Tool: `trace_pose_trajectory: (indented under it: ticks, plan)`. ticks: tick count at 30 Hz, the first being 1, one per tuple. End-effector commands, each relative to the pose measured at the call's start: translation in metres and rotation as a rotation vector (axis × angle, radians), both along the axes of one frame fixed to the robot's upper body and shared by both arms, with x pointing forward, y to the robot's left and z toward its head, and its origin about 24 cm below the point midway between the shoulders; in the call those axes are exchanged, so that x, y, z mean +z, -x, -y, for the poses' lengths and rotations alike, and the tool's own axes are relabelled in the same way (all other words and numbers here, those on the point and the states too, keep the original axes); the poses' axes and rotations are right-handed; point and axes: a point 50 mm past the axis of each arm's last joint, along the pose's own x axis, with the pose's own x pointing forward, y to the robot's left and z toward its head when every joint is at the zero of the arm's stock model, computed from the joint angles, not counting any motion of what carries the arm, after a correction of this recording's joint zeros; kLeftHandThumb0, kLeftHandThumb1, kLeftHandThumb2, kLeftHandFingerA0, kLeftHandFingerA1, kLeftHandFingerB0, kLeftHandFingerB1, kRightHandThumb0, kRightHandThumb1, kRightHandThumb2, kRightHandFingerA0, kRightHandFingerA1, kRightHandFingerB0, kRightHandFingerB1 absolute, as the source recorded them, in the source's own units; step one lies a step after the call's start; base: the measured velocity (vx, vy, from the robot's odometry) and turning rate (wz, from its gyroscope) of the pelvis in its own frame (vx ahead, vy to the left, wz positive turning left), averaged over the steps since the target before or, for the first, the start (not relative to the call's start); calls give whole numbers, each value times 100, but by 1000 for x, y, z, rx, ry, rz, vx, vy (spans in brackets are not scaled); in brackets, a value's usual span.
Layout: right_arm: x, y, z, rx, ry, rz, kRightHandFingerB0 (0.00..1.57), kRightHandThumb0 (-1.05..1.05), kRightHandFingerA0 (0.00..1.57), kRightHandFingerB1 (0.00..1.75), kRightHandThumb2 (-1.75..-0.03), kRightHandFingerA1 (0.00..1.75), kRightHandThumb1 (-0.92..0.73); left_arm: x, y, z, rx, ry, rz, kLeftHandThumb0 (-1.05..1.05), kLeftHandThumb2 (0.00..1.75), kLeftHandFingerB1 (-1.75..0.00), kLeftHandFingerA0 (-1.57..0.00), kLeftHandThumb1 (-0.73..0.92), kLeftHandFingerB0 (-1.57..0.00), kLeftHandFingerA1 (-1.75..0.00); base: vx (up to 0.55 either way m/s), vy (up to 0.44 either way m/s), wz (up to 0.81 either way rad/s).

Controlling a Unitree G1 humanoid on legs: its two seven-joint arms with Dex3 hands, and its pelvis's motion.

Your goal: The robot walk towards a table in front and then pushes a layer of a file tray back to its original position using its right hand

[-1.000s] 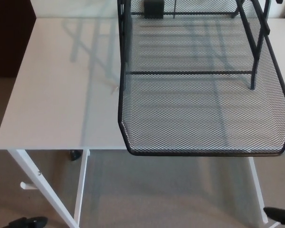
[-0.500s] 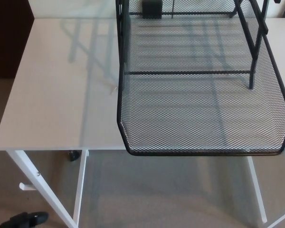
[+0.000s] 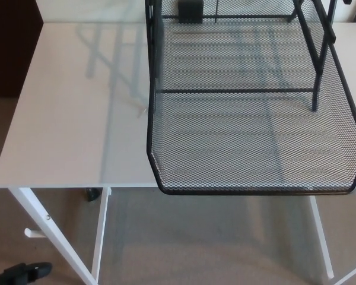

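Barely any view shift since before. Mesh tray layer [image 3: 255,142] overhanging table [image 3: 71,119] edge, unpushed. Right hand out of view, state unknown

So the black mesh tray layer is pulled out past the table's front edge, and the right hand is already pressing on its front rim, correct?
Not quite. The head view shows the mesh tray layer overhanging the white table's front edge, but no hand is on its front rim; the right hand is not in view.

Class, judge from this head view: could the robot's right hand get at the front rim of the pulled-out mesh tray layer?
Probably yes. The right hand is not in view, but the tray layer's front rim overhangs the table edge toward the robot, with nothing before it.
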Motion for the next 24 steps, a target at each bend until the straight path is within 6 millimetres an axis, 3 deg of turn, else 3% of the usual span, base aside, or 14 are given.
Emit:
trace_pose_trajectory:
  ticks: [1,2,3,5,10,11,13,14,16,24]
  plan:
    - [-8,-15,-34,184,158,-96,0,-59,0,30,-80,34,-38,3,-2,-6,7,-20,-10,-14,56,-36,-54,57,-37,-42,0,0,0]
    - [-14,-18,-41,263,151,-191,0,-56,0,20,-77,26,-35,3,-2,-5,5,-16,-7,-14,56,-36,-54,57,-37,-42,0,0,0]
    - [-21,-22,-47,292,182,-259,0,-65,0,9,-74,15,-39,4,-3,-5,-1,-18,-3,-14,56,-36,-54,58,-36,-42,0,0,0]
    - [-31,-28,-54,300,257,-349,0,-67,0,0,-72,8,-41,6,-5,-4,-10,-28,2,-14,56,-36,-54,58,-36,-42,0,0,0]
    - [-43,-35,-64,351,280,-419,2,-55,0,6,-69,11,-35,7,-9,-6,-14,-37,5,-13,56,-35,-54,58,-36,-42,0,0,0]
    - [-50,-41,-68,361,310,-421,14,-43,0,14,-66,12,-33,8,-10,-6,-20,-38,11,-13,56,-35,-54,58,-36,-42,0,0,0]
    - [-69,-52,-79,387,390,-447,12,-41,0,16,-66,16,-33,8,-11,-7,-23,-26,18,-13,56,-35,-52,58,-36,-42,0,0,0]
    - [-72,-53,-81,390,402,-454,3,-37,0,28,-69,28,-29,8,-11,-6,-27,-23,20,-12,56,-35,-51,58,-35,-42,0,0,0]
    - [-77,-56,-86,393,429,-478,2,-37,0,31,-69,30,-29,8,-12,-6,-28,-24,19,-12,56,-35,-51,57,-35,-42,0,0,0]
    - [-97,-71,-100,396,502,-578,5,-39,2,27,-68,26,-30,9,-13,-6,-25,-16,24,-12,56,-35,-51,57,-35,-42,0,0,0]
